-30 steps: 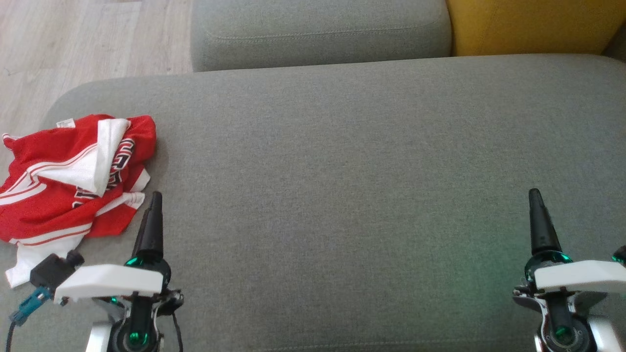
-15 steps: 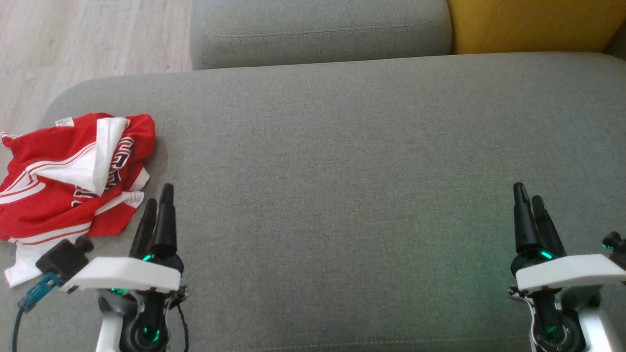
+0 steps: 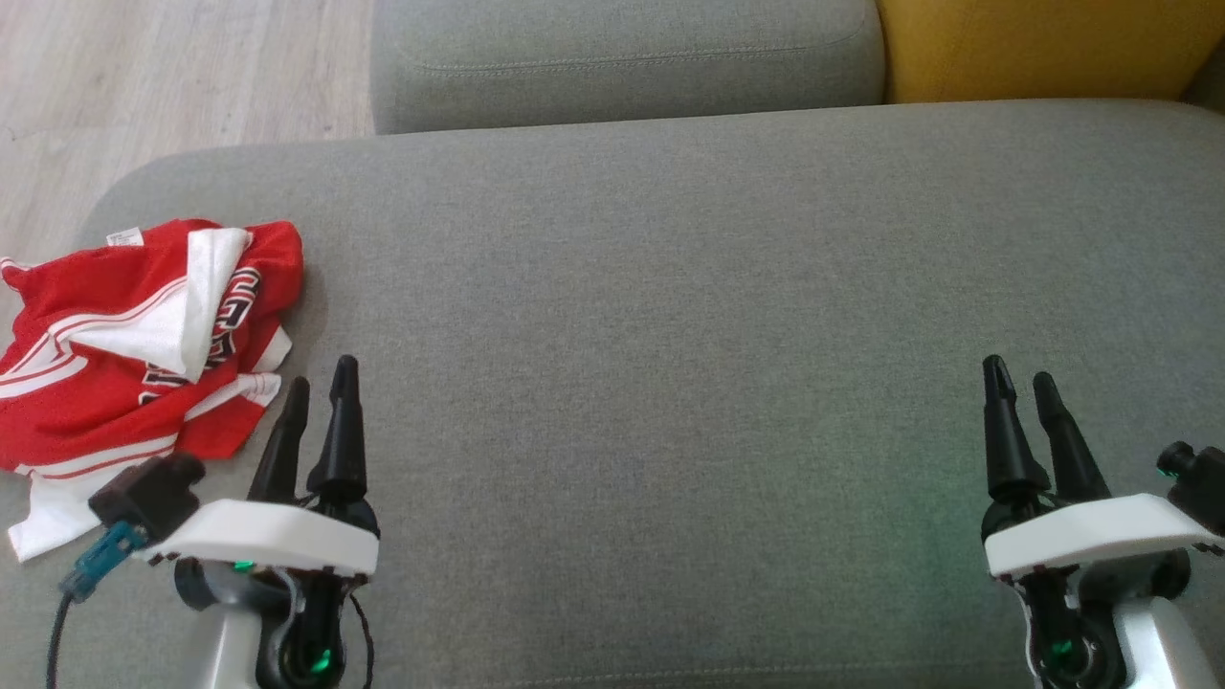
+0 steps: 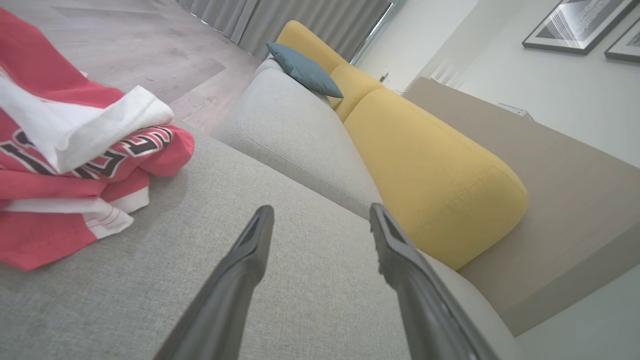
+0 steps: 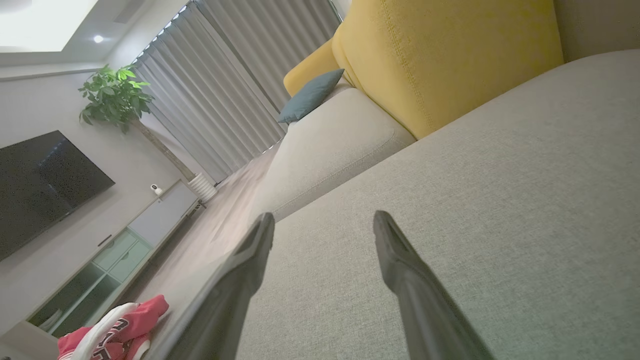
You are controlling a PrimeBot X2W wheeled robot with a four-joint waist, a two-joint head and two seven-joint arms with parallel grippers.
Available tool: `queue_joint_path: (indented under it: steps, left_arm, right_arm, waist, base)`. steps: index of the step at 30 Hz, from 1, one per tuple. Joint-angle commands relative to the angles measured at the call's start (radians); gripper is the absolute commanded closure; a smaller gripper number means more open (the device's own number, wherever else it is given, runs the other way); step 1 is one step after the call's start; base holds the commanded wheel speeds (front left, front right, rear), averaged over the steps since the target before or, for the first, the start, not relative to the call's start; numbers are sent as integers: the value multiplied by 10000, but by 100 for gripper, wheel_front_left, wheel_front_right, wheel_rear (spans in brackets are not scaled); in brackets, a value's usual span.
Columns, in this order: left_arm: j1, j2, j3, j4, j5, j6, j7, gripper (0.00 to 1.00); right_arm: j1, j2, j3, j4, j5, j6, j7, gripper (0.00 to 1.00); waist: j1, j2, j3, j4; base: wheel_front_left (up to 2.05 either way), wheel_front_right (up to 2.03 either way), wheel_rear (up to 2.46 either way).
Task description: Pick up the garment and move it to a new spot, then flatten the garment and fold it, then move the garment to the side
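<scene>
The garment (image 3: 134, 344) is a crumpled red and white jersey with dark lettering, lying at the left end of the grey sofa seat (image 3: 670, 316). The left wrist view has the garment (image 4: 65, 165) at its left side. The garment (image 5: 115, 335) lies small and far off in the right wrist view. My left gripper (image 3: 321, 383) hovers open just right of the jersey's near corner, nothing between its fingers. Far to the right, my right gripper (image 3: 1019, 378) is open over bare cushion. Both gripper openings, left (image 4: 320, 215) and right (image 5: 322, 220), are empty in the wrist views.
A second grey cushion (image 3: 622, 57) and a yellow cushion (image 3: 1043, 48) border the seat's far edge. Wooden floor (image 3: 144, 77) lies beyond the seat's left end. A blue pillow (image 4: 302, 70) rests farther along the sofa.
Both grippers have rolled about their wrists, so each now shows two separate fingers. The left has shifted slightly right, the right slightly left. The garment has not moved.
</scene>
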Motion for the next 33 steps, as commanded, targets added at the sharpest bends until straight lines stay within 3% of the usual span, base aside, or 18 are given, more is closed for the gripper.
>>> queue_joint_path:
  steps: [1,33]
  left_arm:
    - [-638,151,87,-422,404,54,-148,0]
    - [-649,177,-219,-57,4069,402,-1055,0]
  right_arm:
    - [-407,-110,202,-420,-405,52,-122,0]
    - [-246,151,288,-558,-3964,70,-474,0]
  waist:
    - [0,0,10,5]
    - [0,0,73,-13]
  base:
    - [0,0,0]
    - [0,0,0]
